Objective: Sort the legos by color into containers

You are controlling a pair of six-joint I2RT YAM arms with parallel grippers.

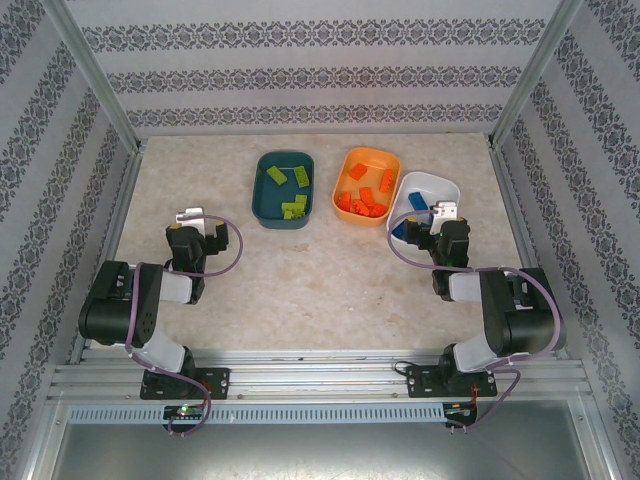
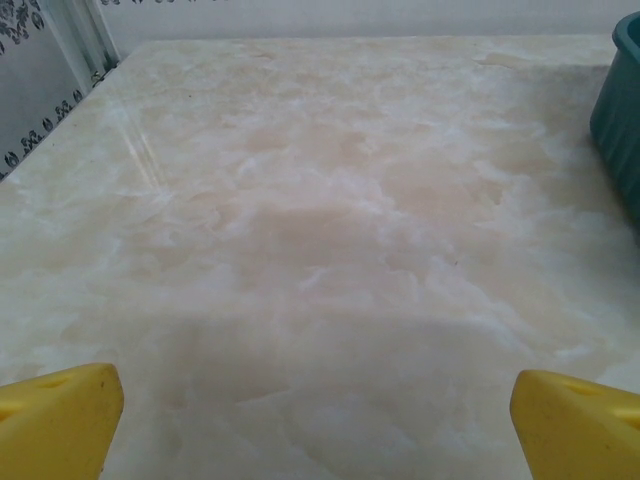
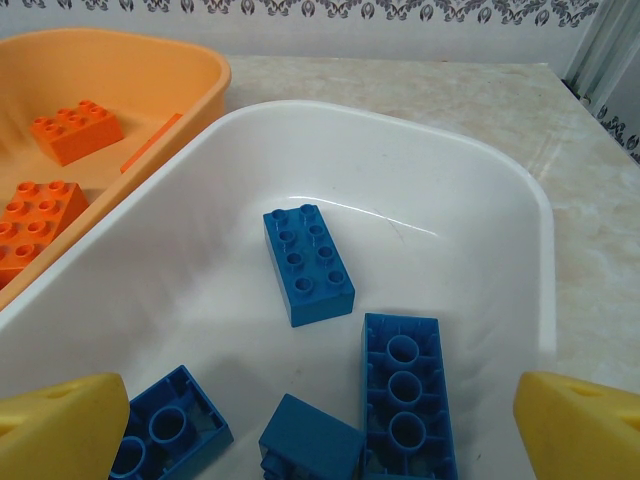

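The dark teal tray (image 1: pixel 284 188) holds several lime green bricks (image 1: pixel 292 178). The orange tray (image 1: pixel 366 185) holds several orange-red bricks (image 1: pixel 362 201). The white tray (image 3: pixel 480 215) holds several blue bricks: one stud-up (image 3: pixel 307 263), one long brick upside down (image 3: pixel 407 392), others at the near edge (image 3: pixel 168 430). My right gripper (image 3: pixel 320 425) hangs open over the white tray's near end, yellow fingertips (image 3: pixel 65 425) wide apart with nothing between them. My left gripper (image 2: pixel 315 425) is open over bare table left of the teal tray (image 2: pixel 622 115), its fingertips (image 2: pixel 60 420) empty.
The three trays stand in a row at the back of the marble-look table (image 1: pixel 300 270). Patterned walls and metal posts (image 1: pixel 95 80) close in the sides and back. Orange-red bricks (image 3: pixel 76 132) lie in the orange tray (image 3: pixel 190 80) just left of the white one.
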